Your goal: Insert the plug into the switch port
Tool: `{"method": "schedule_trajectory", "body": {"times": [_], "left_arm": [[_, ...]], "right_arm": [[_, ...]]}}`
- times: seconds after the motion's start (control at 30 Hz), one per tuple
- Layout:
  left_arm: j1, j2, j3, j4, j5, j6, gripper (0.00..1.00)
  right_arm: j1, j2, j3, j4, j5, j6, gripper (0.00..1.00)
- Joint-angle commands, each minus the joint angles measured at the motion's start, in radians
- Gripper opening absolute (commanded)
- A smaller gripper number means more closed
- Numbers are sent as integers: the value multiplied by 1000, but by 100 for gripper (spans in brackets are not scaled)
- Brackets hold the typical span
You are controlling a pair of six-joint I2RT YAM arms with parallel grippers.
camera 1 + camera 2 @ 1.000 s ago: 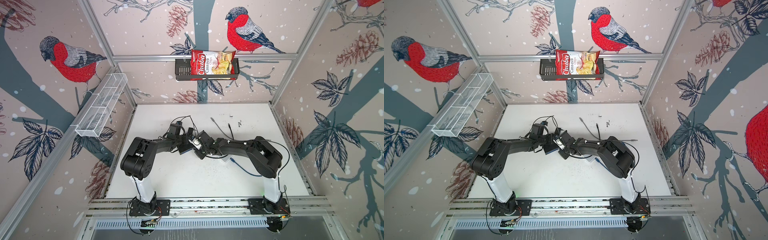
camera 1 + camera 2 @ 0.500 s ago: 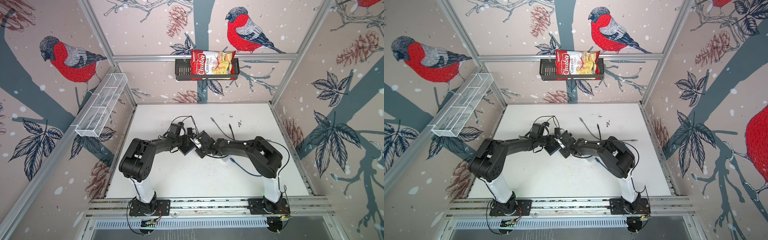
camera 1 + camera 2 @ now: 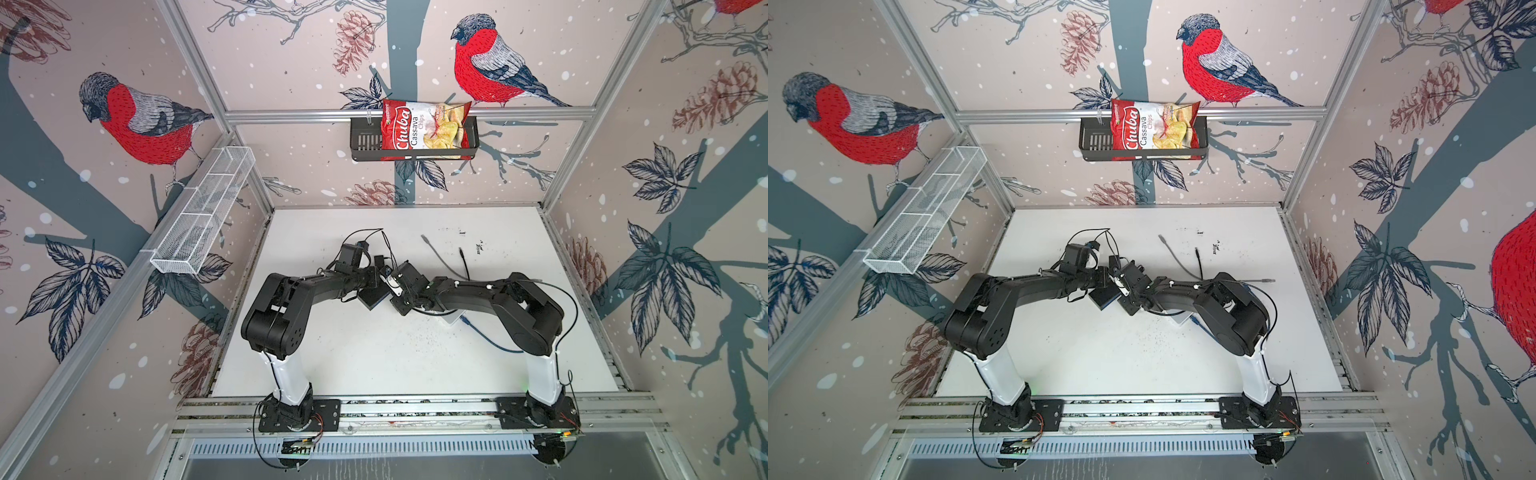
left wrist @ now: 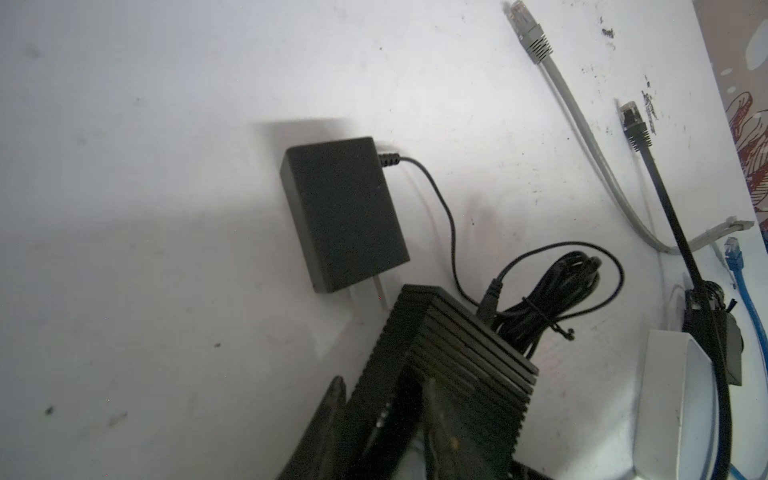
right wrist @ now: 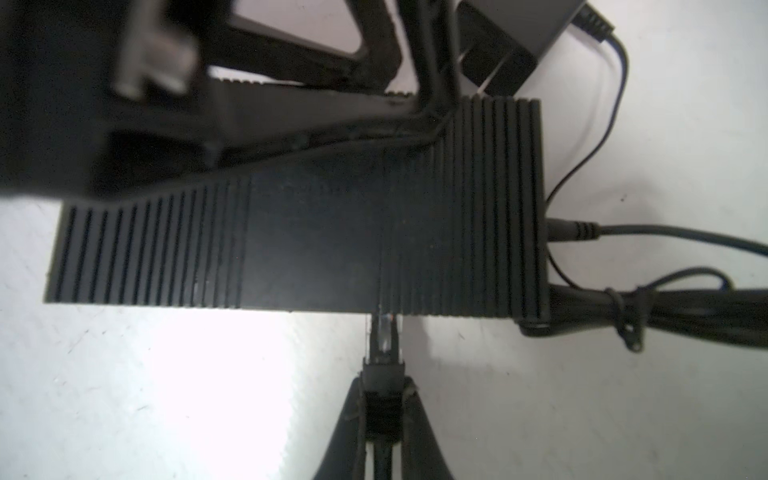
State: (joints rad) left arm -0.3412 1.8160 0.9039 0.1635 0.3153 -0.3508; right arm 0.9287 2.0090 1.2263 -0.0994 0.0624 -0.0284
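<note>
Our right gripper [image 5: 380,411] clamps the plug [image 5: 382,374], its tip at the right side of the switch [image 5: 311,232], ready for insertion. Our left gripper [image 4: 384,395] straddles the switch, likely to brace it; it is not yet closed.

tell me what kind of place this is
Most likely a robot test cell: an aluminium frame boxes in a white table, two arms are bolted to a rail at its front, and they work on a network switch.

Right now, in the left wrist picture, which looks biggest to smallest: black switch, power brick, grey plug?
1. switch, but it is nearest the camera
2. power brick
3. grey plug
</note>
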Motion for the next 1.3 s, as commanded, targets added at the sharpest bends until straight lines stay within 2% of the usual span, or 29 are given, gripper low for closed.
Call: {"method": "schedule_trajectory", "body": {"times": [0.0,0.5,0.87,1.1,1.27], "left_arm": [[-2,21,-25,-96,27,11,31],[-43,55,-77,-46,105,29,27],[-61,105,-63,-19,188,86,25],[-66,111,-66,-19,212,127,24],[-81,117,-60,-25,219,149,24]], "right_arm": [[2,15,14,32,5,-10,3],[-1,64,99,56,-22,-42,3],[-7,61,74,163,-132,-222,3],[-16,72,49,229,-243,-353,3],[-19,95,83,214,-262,-382,3]]}}
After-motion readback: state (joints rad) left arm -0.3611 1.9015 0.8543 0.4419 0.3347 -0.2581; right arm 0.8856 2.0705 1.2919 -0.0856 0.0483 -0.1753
